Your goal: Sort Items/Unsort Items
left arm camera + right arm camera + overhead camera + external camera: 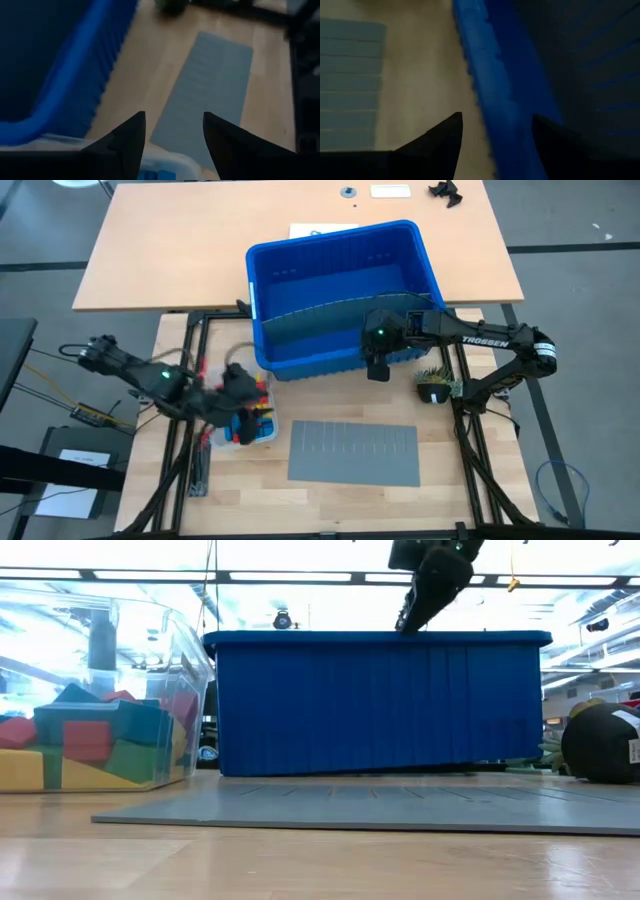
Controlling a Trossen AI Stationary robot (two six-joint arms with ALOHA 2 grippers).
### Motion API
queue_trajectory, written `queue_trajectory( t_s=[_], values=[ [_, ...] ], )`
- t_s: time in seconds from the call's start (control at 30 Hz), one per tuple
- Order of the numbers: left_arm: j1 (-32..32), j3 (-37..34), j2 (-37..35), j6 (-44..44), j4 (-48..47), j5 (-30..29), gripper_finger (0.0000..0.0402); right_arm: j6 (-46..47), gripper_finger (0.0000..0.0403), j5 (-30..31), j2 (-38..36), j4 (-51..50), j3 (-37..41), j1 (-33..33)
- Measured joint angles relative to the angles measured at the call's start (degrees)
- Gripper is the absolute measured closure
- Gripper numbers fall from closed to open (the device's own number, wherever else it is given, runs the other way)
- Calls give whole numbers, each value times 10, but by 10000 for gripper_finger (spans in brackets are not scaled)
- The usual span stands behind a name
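Now, starting at the lower left of the high view, my left hand (pixel 240 385) hangs over the clear tub (pixel 262 432) that holds the items (pixel 250 420). Its fingers stand apart with nothing between them; in the left wrist view I look past them (pixel 127 137) at the tub's pale rim, a glimpse of blue inside it, the grey divider sheet (pixel 210 95) and the wall of the blue bin (pixel 75 85). I judge this to be the gap between placings: neither hand carries a block, so the next pick has yet to begin.

That next move calls for lowering my left hand into the tub, choosing one block that lies free on top, and closing across its flat sides, not across a wedge's slope, where the fingers could slip.

The items themselves show best at the left of the low view (pixel 90 745): short bricks and wedges in red, yellow, green and blue, heaped loosely against the clear wall, touching and leaning on one another, none sorted by colour.

At the lower centre of the high view the divider sheet lies flat on the surface (pixel 450 490), and another stands across the bin's inside.

Right of centre, my right hand (pixel 378 365) hovers at the bin's near rim, fingers (pixel 442 137) parted and empty, the blue rim running between them in the right wrist view. I see no blocks in the bin.
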State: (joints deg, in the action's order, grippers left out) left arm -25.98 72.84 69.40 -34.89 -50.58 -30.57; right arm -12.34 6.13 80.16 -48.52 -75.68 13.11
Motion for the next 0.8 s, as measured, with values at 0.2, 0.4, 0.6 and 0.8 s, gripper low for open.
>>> queue_trajectory(
  t_s=[0.2,0.4,0.6,0.8],
  values=[
    [0,0,89,-12,-74,74,199,22,174,-16,0,-7,-1,-2],
    [-16,-1,138,-48,-130,135,199,32,174,-14,0,-8,-1,-9],
    [-33,-1,126,-84,-127,149,200,37,174,-19,0,-8,-1,-10],
    [-50,-1,121,-92,-110,171,200,37,175,-18,0,-9,-1,-10]
  ],
)
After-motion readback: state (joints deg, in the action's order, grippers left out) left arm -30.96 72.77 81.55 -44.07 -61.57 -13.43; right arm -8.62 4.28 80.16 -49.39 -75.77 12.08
